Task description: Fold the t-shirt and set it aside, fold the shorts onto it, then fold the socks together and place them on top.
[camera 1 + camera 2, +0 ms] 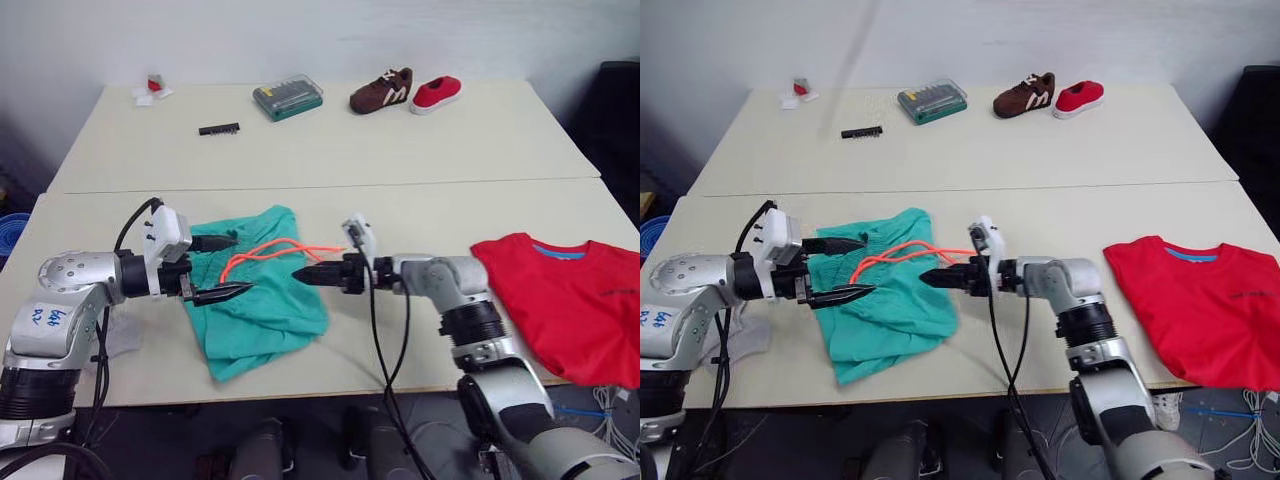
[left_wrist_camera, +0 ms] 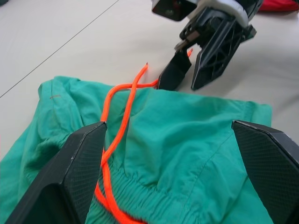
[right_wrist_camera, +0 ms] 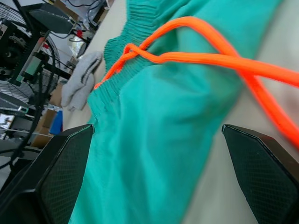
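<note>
Teal shorts (image 1: 255,295) crumpled, between open left claw (image 1: 226,267), right claw (image 1: 310,275)

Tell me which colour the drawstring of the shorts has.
Neon orange. The drawstring shows best in the right wrist view, against the teal-green shorts.

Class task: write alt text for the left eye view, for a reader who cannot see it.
Two robot grippers, the left gripper and right gripper, face each other over crumpled teal shorts with an orange drawstring on a pale table. A red t-shirt lies flat to the right; two shoes sit at the far edge.
</note>
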### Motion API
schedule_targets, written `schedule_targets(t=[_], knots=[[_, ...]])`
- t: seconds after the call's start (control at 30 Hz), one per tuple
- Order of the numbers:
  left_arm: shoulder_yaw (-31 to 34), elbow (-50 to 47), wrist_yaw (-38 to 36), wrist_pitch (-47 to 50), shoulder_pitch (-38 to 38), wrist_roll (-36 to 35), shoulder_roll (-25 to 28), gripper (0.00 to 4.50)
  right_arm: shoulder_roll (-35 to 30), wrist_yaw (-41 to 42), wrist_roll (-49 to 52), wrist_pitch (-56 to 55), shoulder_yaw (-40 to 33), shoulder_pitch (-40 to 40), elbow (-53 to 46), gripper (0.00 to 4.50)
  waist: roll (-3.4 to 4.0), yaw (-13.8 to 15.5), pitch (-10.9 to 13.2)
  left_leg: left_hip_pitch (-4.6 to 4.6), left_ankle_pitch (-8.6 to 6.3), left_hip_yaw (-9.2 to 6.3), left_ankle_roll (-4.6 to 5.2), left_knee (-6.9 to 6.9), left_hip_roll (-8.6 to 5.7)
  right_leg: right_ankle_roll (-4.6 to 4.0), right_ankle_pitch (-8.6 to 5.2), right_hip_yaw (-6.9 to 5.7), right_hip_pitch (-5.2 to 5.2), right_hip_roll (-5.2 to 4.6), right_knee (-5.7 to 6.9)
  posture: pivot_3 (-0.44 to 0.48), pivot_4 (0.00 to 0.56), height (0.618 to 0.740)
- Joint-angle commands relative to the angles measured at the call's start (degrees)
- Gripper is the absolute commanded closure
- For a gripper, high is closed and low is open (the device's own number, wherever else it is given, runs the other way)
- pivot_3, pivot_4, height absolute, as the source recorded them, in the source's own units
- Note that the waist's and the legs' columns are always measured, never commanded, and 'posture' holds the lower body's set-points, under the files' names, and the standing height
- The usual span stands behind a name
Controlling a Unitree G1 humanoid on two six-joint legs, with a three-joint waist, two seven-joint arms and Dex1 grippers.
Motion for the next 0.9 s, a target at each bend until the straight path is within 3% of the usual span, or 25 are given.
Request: schedule_targets(t=[0.03,0.37,0.5,0.83,0.9], knots=[[1.04,-1.76,0.03,-1.27,0.34,-0.1,0.56,0.02,0.19,-0.5,-2.72,-1.62,1.14,-0.76,3.91,0.0,0.0,-0.03,0.0,0.01,-0.01,0.0,-0.02,0.0,0.0,0.0,0.0,0.0,0.0,0.0,0.01,0.0,0.15,0.74],[0.39,-1.84,0.89,-1.18,-0.38,-0.24,0.04,0.02,12.69,-0.9,-6.39,-6.44,4.31,-5.52,13.85,0.0,-0.04,-2.61,-0.02,0.23,0.18,0.12,-0.11,-0.19,0.15,-0.16,-0.03,0.02,-0.01,0.13,0.2,0.0,0.15,0.74],[0.74,-2.4,1.15,-1.14,0.23,-0.44,0.14,0.0,13.51,-1.63,-8.54,-8.07,3.26,-6.17,17.1,0.9,-0.04,-3.18,-0.02,0.26,0.17,0.13,-0.16,-0.23,0.18,-0.23,-0.07,0.02,-0.02,0.17,0.5,0.0,0.15,0.74],[-0.14,-1.79,1.5,-0.59,-1.2,-1.64,-1.9,0.0,10.3,-0.82,-6.8,-3.44,1.03,-4.1,9.3,4.33,-0.07,-2.66,-0.04,0.5,0.06,0.08,-0.34,-0.24,0.19,-0.26,-0.09,0.04,0.29,0.15,0.14,0.0,0.15,0.74],[-0.84,-2.67,1.54,1.43,-2.4,-3.5,-3.56,0.0,8.6,-2.12,-5.53,-1.13,-0.71,-3.2,4.15,4.42,-0.07,-2.34,-0.04,0.55,-0.03,0.06,-0.47,-0.23,0.19,-0.26,-0.09,0.04,0.35,0.15,0.12,0.0,0.15,0.74]])
